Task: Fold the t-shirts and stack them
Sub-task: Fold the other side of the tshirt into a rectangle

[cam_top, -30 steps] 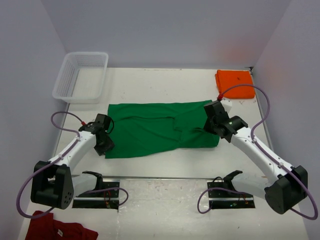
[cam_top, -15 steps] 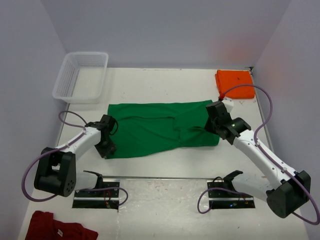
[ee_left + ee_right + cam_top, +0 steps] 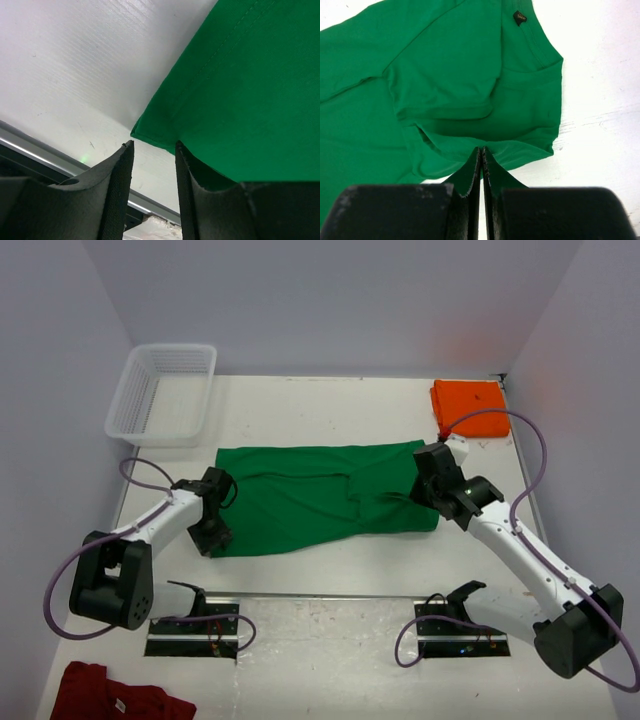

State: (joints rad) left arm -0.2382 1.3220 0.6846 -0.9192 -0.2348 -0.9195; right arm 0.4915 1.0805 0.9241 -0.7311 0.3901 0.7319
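Observation:
The green t-shirt (image 3: pixel 310 495) lies spread across the middle of the table, partly folded, with rumples near its right end. The orange t-shirt (image 3: pixel 470 405) lies folded at the back right corner. My left gripper (image 3: pixel 212 528) is open at the shirt's near left corner. In the left wrist view that corner (image 3: pixel 150 132) lies just beyond my open left gripper (image 3: pixel 152 145). My right gripper (image 3: pixel 428 490) is at the shirt's right end. In the right wrist view it (image 3: pixel 482 148) is shut on a fold of the green cloth (image 3: pixel 445 75), which tents up to the tips.
A white plastic basket (image 3: pixel 165 390) stands at the back left. A dark red garment with a white tag (image 3: pixel 115 702) lies at the near left, below the arm bases. Metal mounting plates (image 3: pixel 195 625) run along the near edge. Walls close in on three sides.
My left arm has moved its gripper slightly toward the near edge, at the shirt's near left corner. My right gripper has stayed in place with the cloth.

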